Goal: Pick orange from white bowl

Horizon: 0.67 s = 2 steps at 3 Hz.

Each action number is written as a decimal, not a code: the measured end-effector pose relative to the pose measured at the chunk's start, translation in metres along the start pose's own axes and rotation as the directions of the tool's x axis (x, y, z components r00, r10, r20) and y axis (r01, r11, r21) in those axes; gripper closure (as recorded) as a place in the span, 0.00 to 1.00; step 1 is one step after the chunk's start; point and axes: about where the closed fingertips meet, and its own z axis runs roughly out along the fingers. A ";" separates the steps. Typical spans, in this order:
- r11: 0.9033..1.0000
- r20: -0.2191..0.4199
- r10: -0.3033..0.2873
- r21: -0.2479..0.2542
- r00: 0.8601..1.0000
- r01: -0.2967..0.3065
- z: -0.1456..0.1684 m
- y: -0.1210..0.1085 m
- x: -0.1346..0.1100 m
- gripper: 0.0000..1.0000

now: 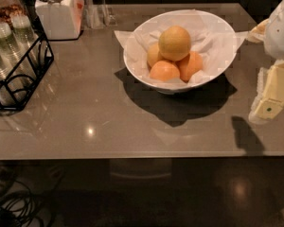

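The orange (174,42), dull yellow-orange and the largest fruit, sits on top of three smaller orange-pink fruits (164,71) in the white bowl (132,56). The bowl is lined with crumpled white paper and stands at the back middle of the grey table (85,122). My gripper (269,105) hangs at the right edge of the view, pale yellow below a white arm. It is to the right of the bowl and apart from it, above the table, with its shadow on the tabletop.
A white lidded jar (57,11) stands at the back left, with a clear glass holder (97,14) beside it. A black wire rack (19,74) with glass bottles fills the left edge. The table's front edge (132,154) runs across below. Cables (19,202) lie on the dark floor.
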 end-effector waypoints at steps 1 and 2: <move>1.000 0.000 0.000 0.000 1.000 0.000 0.000 0.000 0.000 0.00; 1.000 0.013 -0.011 0.020 1.000 0.010 -0.003 -0.007 -0.006 0.00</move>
